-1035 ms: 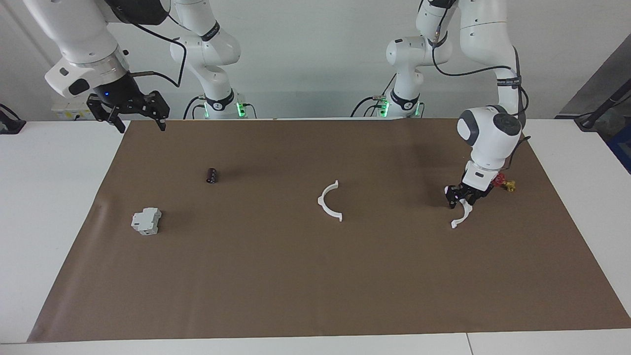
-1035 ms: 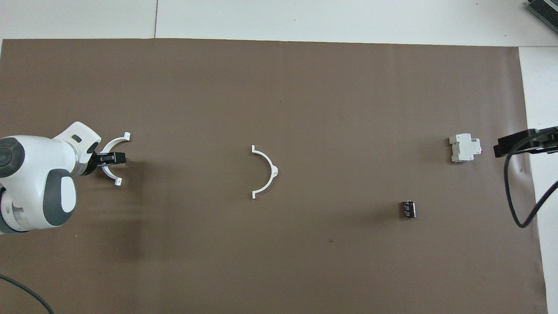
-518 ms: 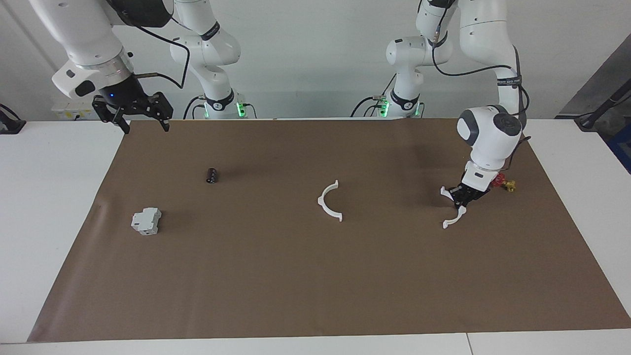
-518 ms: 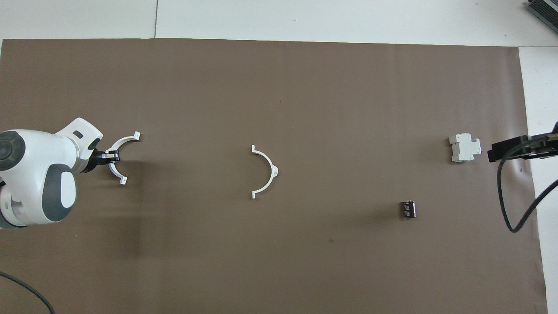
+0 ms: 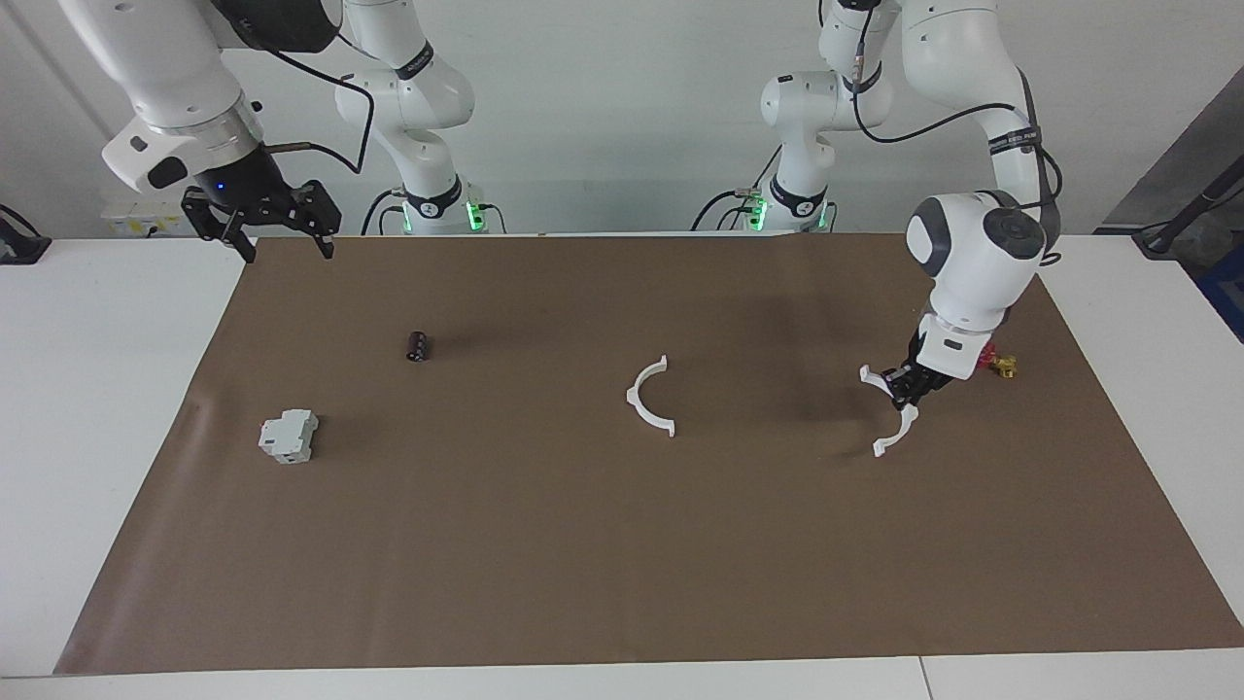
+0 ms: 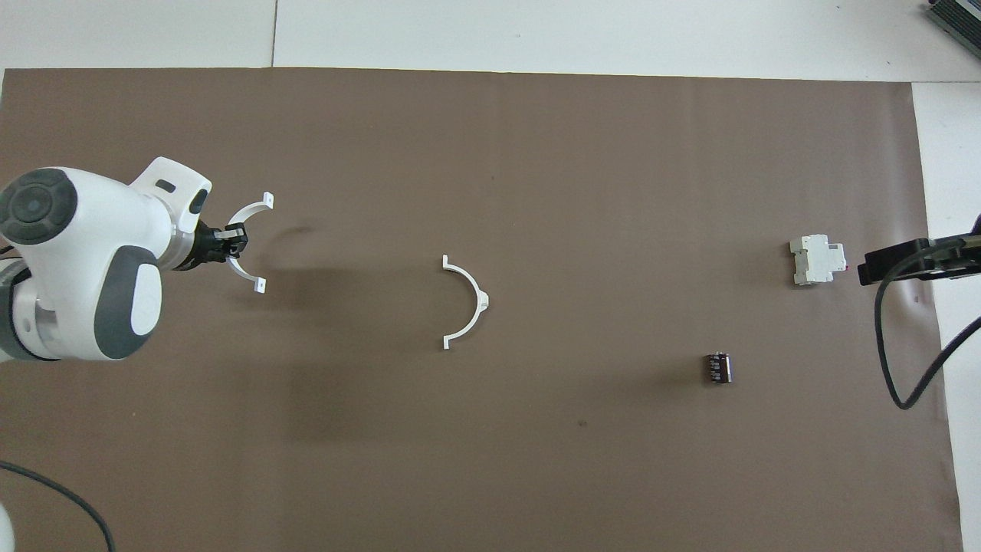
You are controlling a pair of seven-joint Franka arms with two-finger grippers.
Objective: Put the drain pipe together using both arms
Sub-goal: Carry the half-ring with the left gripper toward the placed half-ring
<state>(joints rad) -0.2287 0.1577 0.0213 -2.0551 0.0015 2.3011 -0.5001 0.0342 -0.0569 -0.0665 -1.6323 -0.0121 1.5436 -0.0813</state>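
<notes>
One white half-ring (image 5: 634, 397) of the drain pipe lies flat on the brown mat near the middle, also in the overhead view (image 6: 481, 300). My left gripper (image 5: 914, 384) (image 6: 230, 244) is shut on the middle of the second half-ring (image 5: 902, 425) (image 6: 247, 209) and holds it just above the mat, toward the left arm's end. The held half-ring's open side faces the lying one. My right gripper (image 5: 284, 248) hangs open and empty, high over the mat's edge at the right arm's end. Only part of it shows in the overhead view (image 6: 912, 257).
A grey-white boxy block (image 5: 289, 436) (image 6: 818, 260) and a small dark cylinder (image 5: 417, 345) (image 6: 718, 367) lie toward the right arm's end. A red-and-yellow valve piece (image 5: 998, 365) lies beside the left gripper, at the left arm's end. The brown mat (image 5: 622, 583) covers the table.
My left gripper has lifted its half-ring off the mat and carried it a little toward the middle. My right gripper shifted slightly at first, then held still.
</notes>
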